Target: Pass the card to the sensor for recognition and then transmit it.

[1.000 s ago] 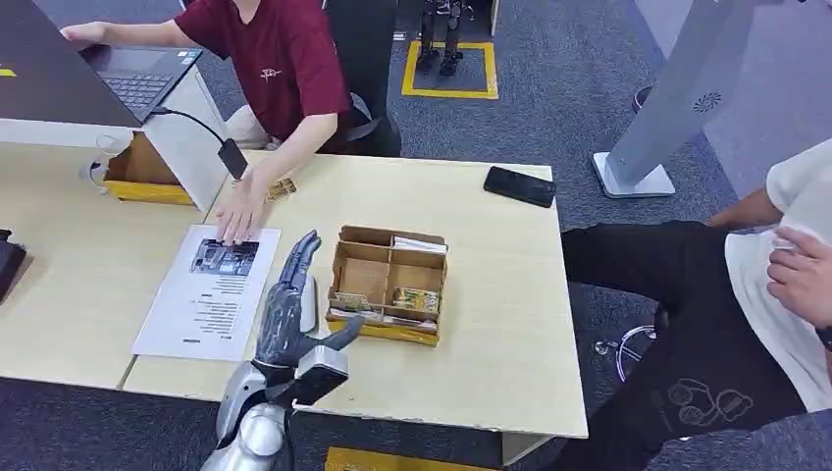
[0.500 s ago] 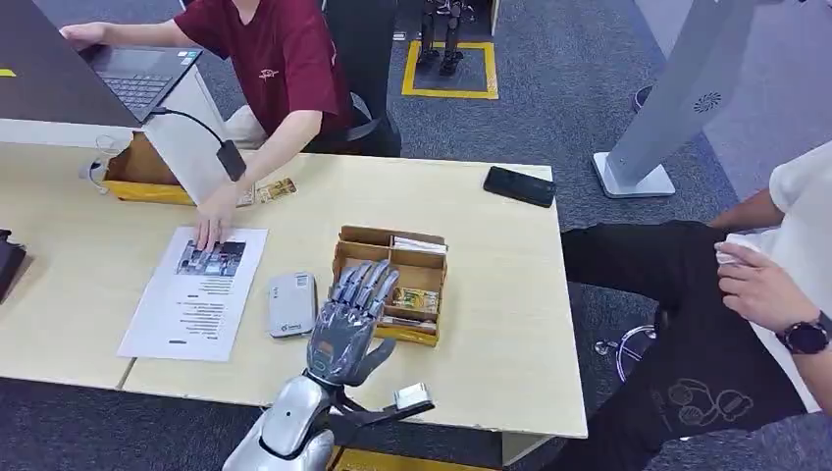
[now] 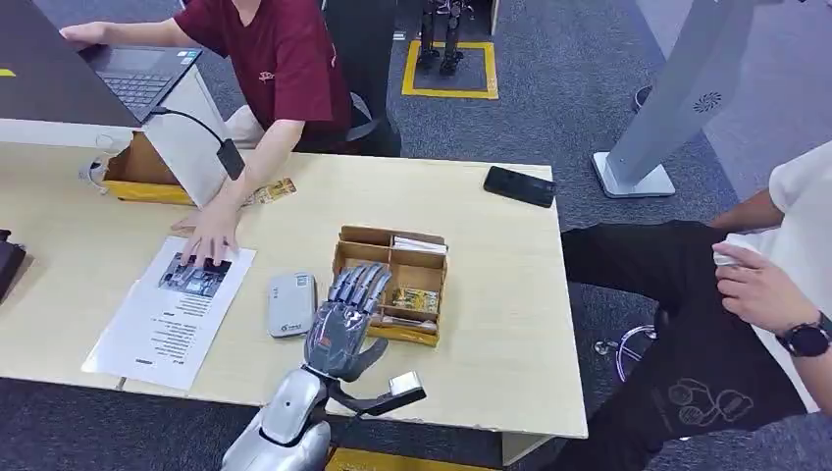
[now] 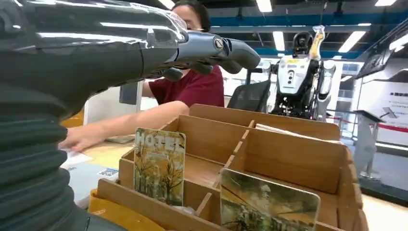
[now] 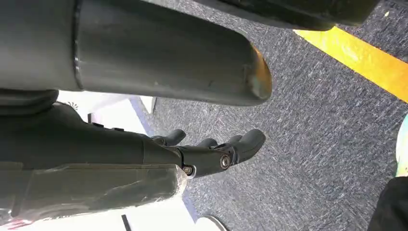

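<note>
Head view: empty left hand (image 3: 343,329), fingers spread, hovers by the box (image 3: 390,286); upright card (image 3: 415,300) sits at two o'clock.

Right hand (image 5: 211,151) hangs open, empty.

Sensor (image 3: 291,304) left of card box (image 3: 390,283)

1. The head view is bright and evenly lit from overhead; the pale surface (image 3: 510,324) shows no harsh glare.
2. Shadows there are soft and short, hugging the wooden box (image 3: 390,285) and the phone (image 3: 519,185).
3. The head view is moderately sharp, though print on the paper sheet (image 3: 167,314) is too fine to read.
4. In the left wrist view, ceiling light strips (image 4: 280,40) burn out to white, and long highlights streak the glossy left robot hand (image 4: 144,43), which is close and soft.
5. Its background is hazy; the hotel card (image 4: 159,165) is fairly crisp.
6. The right wrist view is dimmer: the right robot hand (image 5: 192,154) is dark, with blurred dark shapes in front of it.
</note>
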Tool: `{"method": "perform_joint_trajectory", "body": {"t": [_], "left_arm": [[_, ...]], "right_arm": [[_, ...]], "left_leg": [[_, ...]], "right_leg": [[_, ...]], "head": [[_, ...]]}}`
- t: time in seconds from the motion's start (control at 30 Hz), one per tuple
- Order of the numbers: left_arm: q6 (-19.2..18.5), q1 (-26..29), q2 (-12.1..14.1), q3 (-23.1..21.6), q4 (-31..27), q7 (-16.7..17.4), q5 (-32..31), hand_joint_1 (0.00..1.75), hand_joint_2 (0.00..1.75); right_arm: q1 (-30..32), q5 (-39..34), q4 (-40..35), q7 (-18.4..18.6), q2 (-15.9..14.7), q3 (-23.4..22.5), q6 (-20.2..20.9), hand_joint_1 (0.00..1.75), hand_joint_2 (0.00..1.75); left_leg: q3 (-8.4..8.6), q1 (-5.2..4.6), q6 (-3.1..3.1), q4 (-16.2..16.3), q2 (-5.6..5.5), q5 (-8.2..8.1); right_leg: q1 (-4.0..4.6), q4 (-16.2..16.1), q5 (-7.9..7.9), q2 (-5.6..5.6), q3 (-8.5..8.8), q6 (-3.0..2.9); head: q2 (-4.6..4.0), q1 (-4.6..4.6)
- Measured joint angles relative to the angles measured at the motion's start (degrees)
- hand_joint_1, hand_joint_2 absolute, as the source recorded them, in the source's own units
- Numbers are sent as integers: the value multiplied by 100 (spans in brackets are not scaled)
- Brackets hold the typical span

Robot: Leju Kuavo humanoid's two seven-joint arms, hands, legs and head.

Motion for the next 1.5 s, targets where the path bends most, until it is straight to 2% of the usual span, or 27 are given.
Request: {"method": "perform_joint_trajectory", "body": {"t": [0.2,0.53,1.13,1.5], "left_arm": [[2,-27,7,102,33,-41,4,0,175],[11,-180,98,546,-90,-345,595,0,175],[11,-205,107,616,53,-361,579,0,175],[11,-245,116,632,177,-234,439,0,175]], "right_arm": [[-2,0,0,-22,0,0,0,0,0],[-1,0,0,11,0,0,0,0,0],[-3,0,-2,-22,0,9,-24,0,0],[-3,0,-2,-24,0,35,-24,0,0]], "left_leg": [[0,0,0,0,0,0],[0,1,-1,0,0,1],[0,0,-1,0,-1,1],[0,0,-1,0,-1,1]], "right_leg": [[0,1,0,0,0,0],[1,1,0,0,0,0],[0,1,0,0,0,0],[0,1,0,0,1,0]], "head": [[0,0],[0,0],[0,0],[0,0]]}}
